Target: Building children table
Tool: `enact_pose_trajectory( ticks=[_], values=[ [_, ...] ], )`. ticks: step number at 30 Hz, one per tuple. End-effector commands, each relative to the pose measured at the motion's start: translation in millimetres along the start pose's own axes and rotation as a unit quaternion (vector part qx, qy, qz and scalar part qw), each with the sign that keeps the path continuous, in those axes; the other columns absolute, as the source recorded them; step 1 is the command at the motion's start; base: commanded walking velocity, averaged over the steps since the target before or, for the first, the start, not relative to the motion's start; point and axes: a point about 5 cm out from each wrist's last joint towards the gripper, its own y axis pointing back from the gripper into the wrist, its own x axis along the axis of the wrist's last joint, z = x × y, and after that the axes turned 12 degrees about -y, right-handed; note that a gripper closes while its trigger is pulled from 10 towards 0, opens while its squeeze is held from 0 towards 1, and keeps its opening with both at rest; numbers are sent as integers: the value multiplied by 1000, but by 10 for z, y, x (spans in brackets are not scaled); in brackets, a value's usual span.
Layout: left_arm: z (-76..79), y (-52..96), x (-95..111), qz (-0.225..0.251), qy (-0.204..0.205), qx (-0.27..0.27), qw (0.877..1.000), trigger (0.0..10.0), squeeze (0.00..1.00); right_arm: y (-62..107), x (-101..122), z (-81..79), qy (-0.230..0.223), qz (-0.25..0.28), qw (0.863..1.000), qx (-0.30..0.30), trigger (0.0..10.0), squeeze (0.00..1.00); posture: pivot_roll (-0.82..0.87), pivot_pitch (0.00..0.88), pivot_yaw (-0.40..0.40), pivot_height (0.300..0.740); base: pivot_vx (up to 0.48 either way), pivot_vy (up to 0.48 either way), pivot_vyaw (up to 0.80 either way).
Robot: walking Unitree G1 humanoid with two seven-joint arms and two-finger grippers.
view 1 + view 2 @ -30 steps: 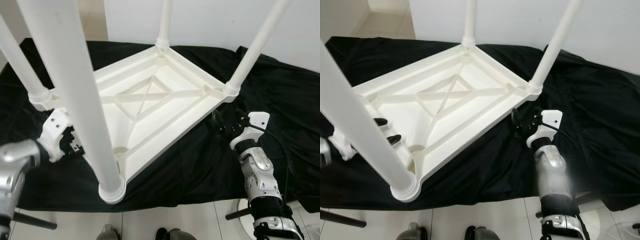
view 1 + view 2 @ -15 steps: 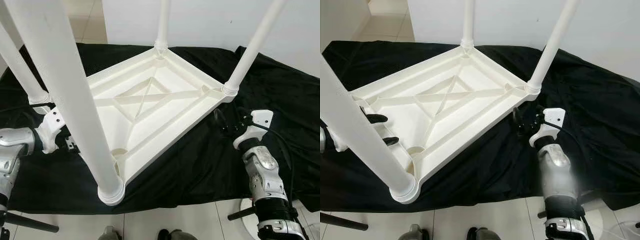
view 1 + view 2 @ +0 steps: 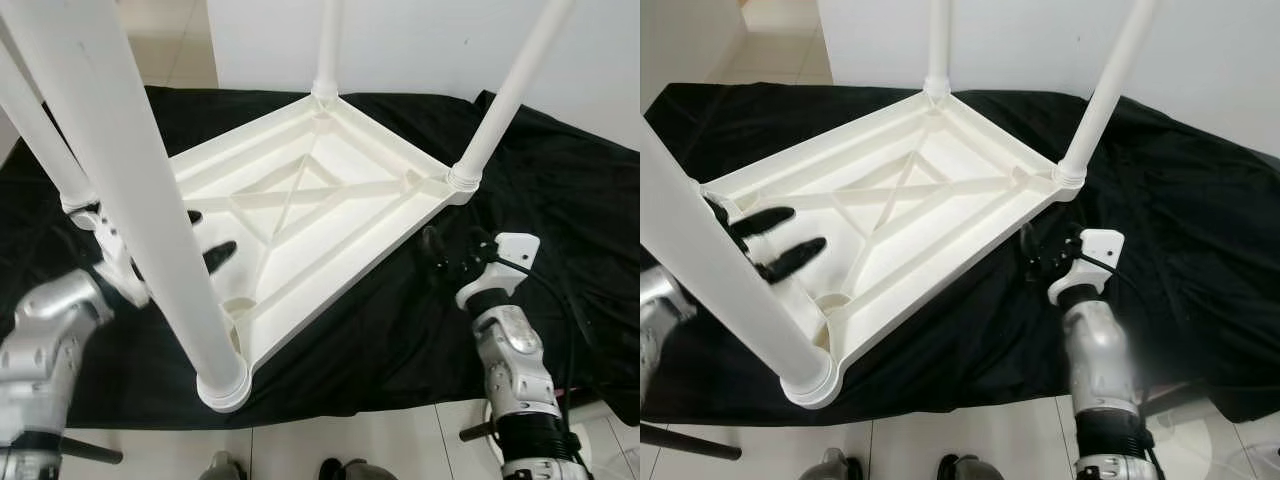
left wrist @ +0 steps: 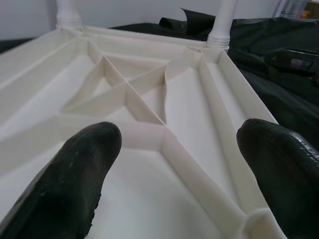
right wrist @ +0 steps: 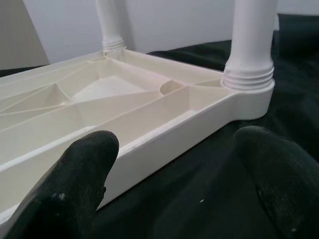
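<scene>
Four legs up on inverted white table, black cloth beneath; left gripper spread over its rim, nearest leg partly hiding it; right gripper spread beside the table.

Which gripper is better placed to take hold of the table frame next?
Left, probably. The left gripper is open with its fingers already over the upturned table's rim, above the inner ribs. The right gripper is open too, but sits beside the outer edge on the black cloth.

All four legs run out of view. The nearest leg hides the left end effector's wrist. The cloth covers whatever lies beneath it. The right end effector is dark against the cloth, its fingers hard to separate.
</scene>
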Motion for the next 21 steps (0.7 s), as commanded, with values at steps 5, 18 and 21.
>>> enact_pose_trajectory(
  ticks=[5,18,21],
  values=[
    [63,-1,2,10,8,20,1000,10000,0,-126,-194,-93,22,-48,998,-33,10000,0,36,148,-56,740,0,0,0],
    [574,-164,203,52,58,41,996,10000,0,-500,-442,-342,-5,-120,992,-41,10000,0,100,150,-106,740,0,0,0],
    [626,-187,224,59,65,44,995,10000,0,-537,-488,-380,-21,-137,990,-24,10000,0,107,143,-110,740,0,0,0]
  ],
)
